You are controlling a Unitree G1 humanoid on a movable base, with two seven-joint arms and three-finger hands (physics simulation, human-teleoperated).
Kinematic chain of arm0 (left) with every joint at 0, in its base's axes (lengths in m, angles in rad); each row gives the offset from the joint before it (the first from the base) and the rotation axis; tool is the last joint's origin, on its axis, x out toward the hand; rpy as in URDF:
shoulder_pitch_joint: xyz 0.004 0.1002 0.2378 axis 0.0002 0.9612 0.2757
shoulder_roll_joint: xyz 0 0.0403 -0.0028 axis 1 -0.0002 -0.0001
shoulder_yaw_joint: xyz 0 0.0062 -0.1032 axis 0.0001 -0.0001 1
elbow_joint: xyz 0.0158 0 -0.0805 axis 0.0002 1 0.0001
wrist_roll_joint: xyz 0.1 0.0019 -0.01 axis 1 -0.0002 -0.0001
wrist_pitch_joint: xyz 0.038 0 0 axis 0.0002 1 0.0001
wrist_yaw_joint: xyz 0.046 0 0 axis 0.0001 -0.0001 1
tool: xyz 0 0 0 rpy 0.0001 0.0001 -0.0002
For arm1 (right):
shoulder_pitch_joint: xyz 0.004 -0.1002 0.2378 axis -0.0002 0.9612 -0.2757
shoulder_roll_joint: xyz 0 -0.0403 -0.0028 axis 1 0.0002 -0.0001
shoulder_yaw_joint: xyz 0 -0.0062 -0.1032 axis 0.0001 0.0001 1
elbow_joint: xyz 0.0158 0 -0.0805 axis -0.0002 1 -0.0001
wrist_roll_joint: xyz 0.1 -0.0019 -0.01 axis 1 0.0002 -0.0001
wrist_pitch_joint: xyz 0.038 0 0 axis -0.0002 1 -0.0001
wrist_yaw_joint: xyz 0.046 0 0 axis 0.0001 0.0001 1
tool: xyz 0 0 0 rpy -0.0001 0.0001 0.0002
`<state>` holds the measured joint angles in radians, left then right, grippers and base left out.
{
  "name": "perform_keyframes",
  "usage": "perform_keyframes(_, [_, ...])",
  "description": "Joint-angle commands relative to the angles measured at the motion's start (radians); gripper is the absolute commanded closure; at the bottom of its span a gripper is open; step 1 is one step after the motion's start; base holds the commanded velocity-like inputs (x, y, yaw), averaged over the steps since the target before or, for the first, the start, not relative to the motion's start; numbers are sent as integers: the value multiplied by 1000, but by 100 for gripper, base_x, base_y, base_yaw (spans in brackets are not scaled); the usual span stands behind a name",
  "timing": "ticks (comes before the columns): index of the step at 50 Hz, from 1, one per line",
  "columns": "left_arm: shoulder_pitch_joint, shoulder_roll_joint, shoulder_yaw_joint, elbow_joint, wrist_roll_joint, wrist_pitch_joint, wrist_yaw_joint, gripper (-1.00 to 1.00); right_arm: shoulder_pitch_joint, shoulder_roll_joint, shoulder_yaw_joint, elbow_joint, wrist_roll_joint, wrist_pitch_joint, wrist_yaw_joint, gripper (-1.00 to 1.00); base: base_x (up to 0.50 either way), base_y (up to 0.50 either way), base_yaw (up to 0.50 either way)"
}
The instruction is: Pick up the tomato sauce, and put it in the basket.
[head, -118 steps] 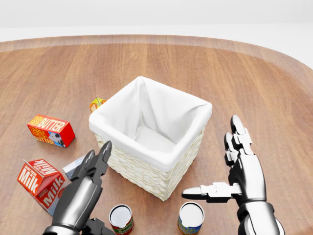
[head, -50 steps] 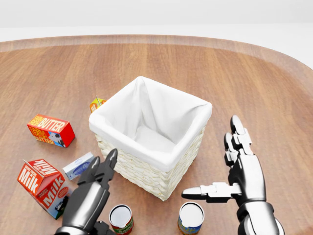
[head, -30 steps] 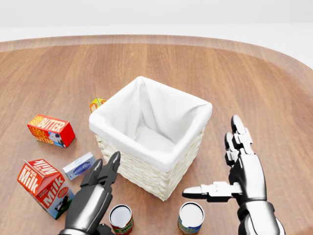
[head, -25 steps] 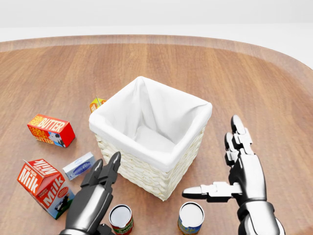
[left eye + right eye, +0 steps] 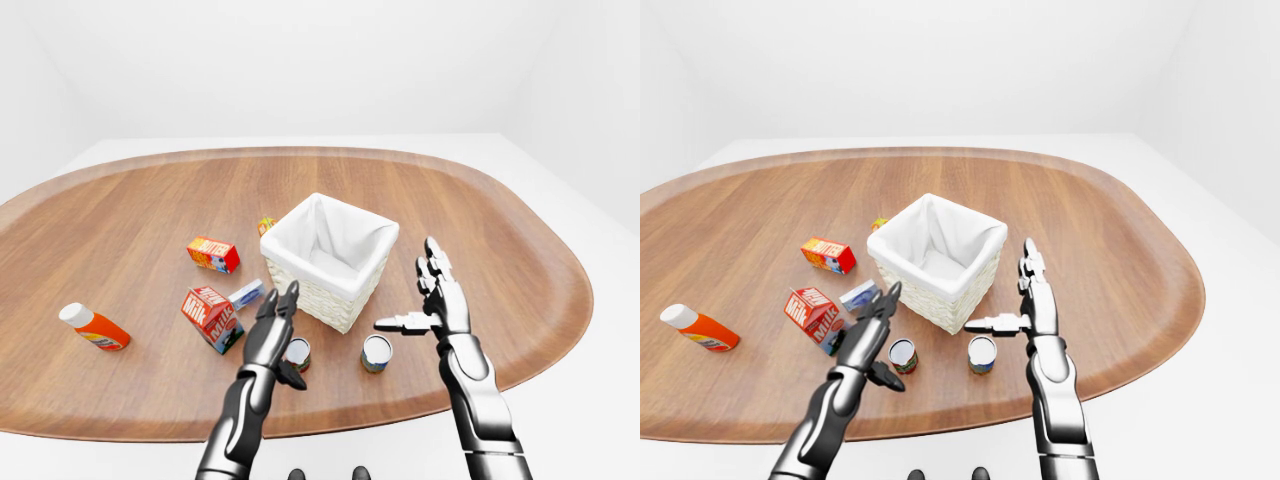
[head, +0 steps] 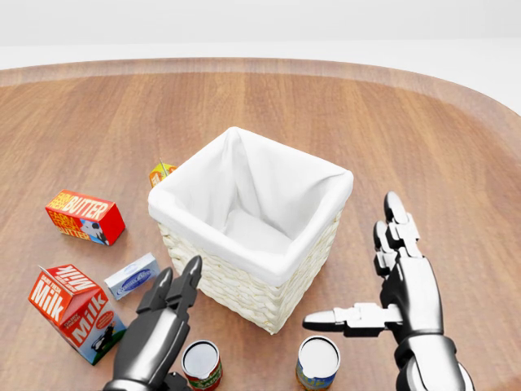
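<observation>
A small can with a red and green label [image 6: 201, 364], probably the tomato sauce, stands at the bottom of the head view, below the basket. The wicker basket [image 6: 244, 289] has a white cloth lining and nothing shows inside it. My left hand [image 6: 175, 326] is open, fingers stretched up toward the basket's near wall, thumb low beside the can's left side. A second can with a blue and orange label [image 6: 317, 362] stands to the right. My right hand [image 6: 358, 269] is open just above and right of that can, thumb pointing left.
Left of the basket lie a red milk carton [image 6: 73, 311], a butter box [image 6: 85, 217], a small blue and white box [image 6: 130, 275] and a small orange box [image 6: 161, 172]. An orange bottle [image 5: 92, 327] lies far left. The oval wooden table's [image 5: 500, 210] edge runs just below the cans.
My left hand has slid right and lower in the head view, uncovering the small blue and white box and nearing the red and green can. The right hand barely moved.
</observation>
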<state>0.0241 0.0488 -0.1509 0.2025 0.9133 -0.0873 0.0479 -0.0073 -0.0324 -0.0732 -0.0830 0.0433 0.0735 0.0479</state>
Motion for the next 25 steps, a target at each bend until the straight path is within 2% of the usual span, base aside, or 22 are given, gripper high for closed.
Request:
perform_keyframes(1, [-33, 2, 8, 76, 0, 0, 27, -100, -4, -1, -2, 8, 2, -4, -1, -100, 0, 0, 0])
perform_keyframes(3, [-39, 2, 9, 89, 1, 0, 32, -100, -2, -1, -1, -2, 2, 3, -2, -100, 0, 0, 0])
perform_keyframes(25, [-90, 1, 11, 229, 9, 0, 93, -100, -5, -3, -7, 1, 5, 2, 0, -100, 0, 0, 0])
